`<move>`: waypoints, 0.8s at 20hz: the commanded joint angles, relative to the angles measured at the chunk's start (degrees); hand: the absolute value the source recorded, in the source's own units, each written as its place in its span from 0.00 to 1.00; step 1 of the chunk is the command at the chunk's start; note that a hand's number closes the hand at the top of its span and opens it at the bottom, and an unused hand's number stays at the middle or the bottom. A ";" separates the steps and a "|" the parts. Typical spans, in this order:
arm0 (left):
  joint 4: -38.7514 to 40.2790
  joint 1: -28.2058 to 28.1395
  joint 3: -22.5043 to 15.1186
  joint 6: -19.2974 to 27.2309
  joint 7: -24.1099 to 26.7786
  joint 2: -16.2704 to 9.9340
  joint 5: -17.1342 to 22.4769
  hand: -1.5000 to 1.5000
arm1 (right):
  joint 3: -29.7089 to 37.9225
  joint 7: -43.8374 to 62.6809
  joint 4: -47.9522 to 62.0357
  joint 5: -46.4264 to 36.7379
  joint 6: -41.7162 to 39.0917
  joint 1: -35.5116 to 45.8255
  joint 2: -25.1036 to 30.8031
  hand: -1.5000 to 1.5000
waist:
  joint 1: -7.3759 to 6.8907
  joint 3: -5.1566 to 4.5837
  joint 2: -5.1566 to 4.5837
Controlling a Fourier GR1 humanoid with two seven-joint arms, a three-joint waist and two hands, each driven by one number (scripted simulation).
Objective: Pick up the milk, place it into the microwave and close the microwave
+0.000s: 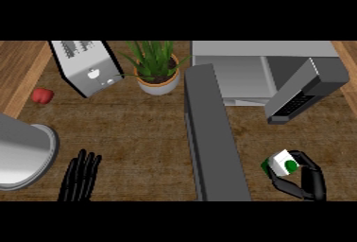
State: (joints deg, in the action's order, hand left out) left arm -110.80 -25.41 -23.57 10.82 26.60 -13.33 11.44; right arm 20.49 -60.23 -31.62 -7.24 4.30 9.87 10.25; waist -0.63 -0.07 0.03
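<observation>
The right hand (304, 178) curls round the milk (284, 163), a small white carton with a green spot, just right of the microwave's open door (213, 137). The microwave (268, 71) sits behind. The left hand (80, 176) rests open near the lower edge.

Curled fingers (307, 182) leave the milk mostly in view.

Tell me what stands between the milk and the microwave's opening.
Nothing visible does. The right hand holds the milk on the counter, right of the open door; bare counter lies between it and the microwave cavity.
</observation>
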 commanded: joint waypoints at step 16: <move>2.80 1.82 5.13 -3.70 -0.95 -1.28 3.53 0.00 | -2.71 -3.52 10.47 -3.09 -0.17 17.90 -4.60 1.00 | 0.16 0.11 -0.12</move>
State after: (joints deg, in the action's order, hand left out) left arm -110.32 -25.48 -19.01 7.09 26.59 -15.12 15.19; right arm 18.65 -60.93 -19.78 -10.79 6.11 25.76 8.32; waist -1.00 0.09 -0.24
